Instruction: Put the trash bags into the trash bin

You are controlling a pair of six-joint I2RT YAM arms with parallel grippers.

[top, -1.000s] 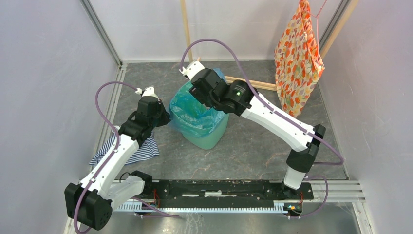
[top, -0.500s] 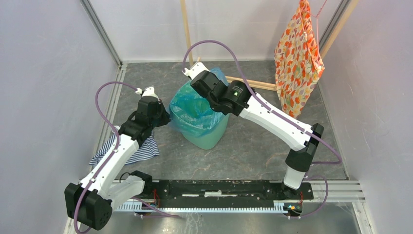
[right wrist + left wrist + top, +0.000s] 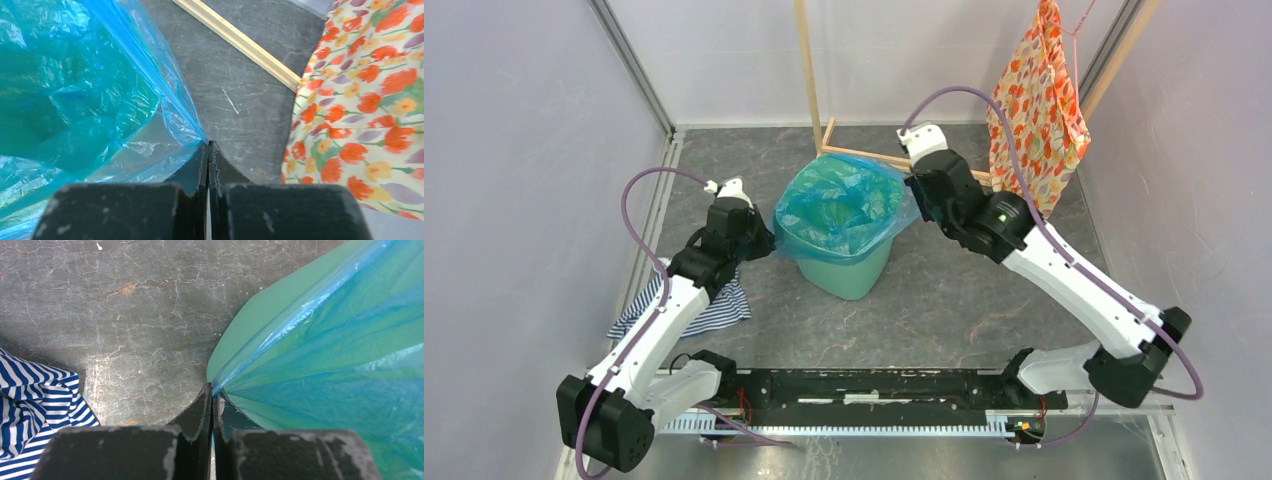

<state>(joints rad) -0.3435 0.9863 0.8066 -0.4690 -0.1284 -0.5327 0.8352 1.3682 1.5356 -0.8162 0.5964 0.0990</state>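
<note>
Pinching the blue trash bag (image 3: 839, 205), the left end effector (image 3: 212, 392) and right end effector (image 3: 207, 145) hold it mostly inside the green trash bin (image 3: 849, 275), edges seemingly left to tuck.

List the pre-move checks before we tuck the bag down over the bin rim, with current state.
1. left pincer shut on the trash bag edge: ok, film is pinched between the closed jaws.
2. right pincer shut on the opposite edge: ok, film runs into the closed jaws.
3. Bag mouth spread across the trash bin: ok, it is stretched between the two grips.
4. Bin upright: ok.
5. Bag edge over the rim all round: cannot tell, the near side is not clear.
6. floral fabric clear of the right arm: cannot tell, it hangs close beside the wrist.
7. striped cloth away from the bin: ok.
</note>
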